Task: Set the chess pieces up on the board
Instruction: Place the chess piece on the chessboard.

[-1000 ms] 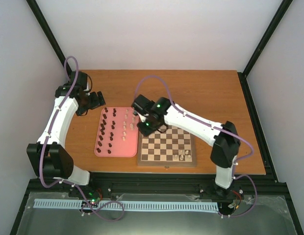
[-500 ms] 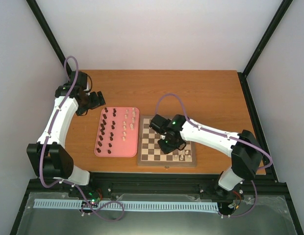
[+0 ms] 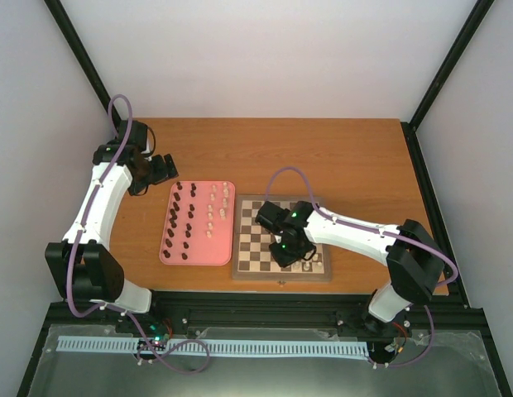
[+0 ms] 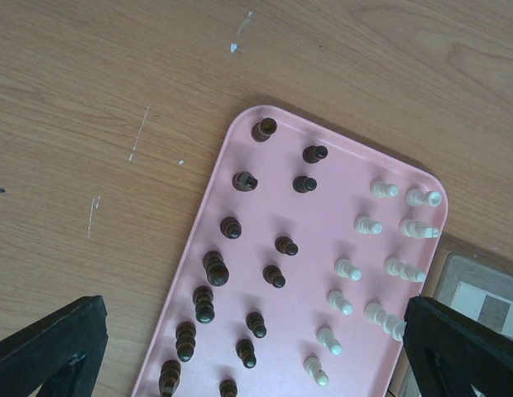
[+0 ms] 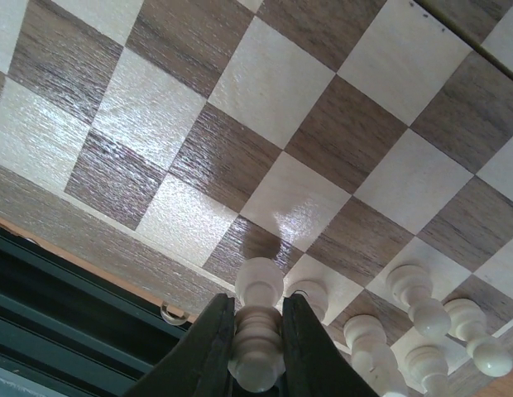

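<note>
Since a second ago, my right gripper point(image 3: 291, 252) is moving away from the pink tray point(image 4: 323, 215) and down to the near edge of the board point(image 3: 256, 256).

On the left, my left gripper point(image 3: 163, 169) is hanging over the tabletop point(image 3: 339, 157) by the tray's far corner. Its fingers are spread wide and holding nothing. I think it is waiting there so it stays out of the way.

The tray is lying just beside the board, carrying dark pieces point(image 4: 217, 269) on its left and cream pieces point(image 4: 349, 269) on its right.

On the right, my right gripper is squeezing one cream piece point(image 5: 259, 285) over the near row, next to a few cream men point(image 5: 418, 298) standing in the near right corner. I think I am filling that row. I cannot tell if the piece is touching the board.
</note>
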Robot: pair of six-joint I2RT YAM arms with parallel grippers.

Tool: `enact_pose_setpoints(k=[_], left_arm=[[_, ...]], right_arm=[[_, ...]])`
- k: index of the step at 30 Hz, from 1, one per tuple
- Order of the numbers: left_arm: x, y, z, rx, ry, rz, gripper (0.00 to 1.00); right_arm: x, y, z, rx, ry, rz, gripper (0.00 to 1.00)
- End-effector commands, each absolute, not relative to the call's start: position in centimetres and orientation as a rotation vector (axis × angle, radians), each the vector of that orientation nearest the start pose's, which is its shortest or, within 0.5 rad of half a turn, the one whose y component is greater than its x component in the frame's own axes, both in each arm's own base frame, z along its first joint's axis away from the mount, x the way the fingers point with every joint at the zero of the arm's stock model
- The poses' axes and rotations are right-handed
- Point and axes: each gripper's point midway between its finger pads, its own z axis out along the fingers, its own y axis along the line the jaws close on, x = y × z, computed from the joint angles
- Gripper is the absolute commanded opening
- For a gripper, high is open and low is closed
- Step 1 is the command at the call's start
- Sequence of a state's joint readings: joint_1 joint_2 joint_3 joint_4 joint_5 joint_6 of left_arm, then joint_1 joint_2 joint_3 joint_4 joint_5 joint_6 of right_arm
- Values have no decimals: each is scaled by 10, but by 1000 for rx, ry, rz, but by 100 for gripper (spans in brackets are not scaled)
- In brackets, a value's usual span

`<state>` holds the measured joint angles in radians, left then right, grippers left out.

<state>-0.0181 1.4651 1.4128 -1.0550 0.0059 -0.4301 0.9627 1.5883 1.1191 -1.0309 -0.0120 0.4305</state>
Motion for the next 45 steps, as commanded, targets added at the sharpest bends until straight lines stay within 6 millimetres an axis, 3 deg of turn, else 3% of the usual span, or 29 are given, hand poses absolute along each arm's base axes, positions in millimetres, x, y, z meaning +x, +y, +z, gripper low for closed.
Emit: enact_pose_setpoints(k=[1, 28, 45], left_arm=[[352, -9, 211, -536, 2611, -160, 100], [353, -9, 207, -534, 2621, -152, 100], [356, -8, 208, -536, 2621, -147, 100]], right_arm=[[167, 246, 82, -778, 2951, 137, 9], [169, 242, 58, -786, 2970, 36, 11], [160, 251, 67, -809, 2955, 111, 13]])
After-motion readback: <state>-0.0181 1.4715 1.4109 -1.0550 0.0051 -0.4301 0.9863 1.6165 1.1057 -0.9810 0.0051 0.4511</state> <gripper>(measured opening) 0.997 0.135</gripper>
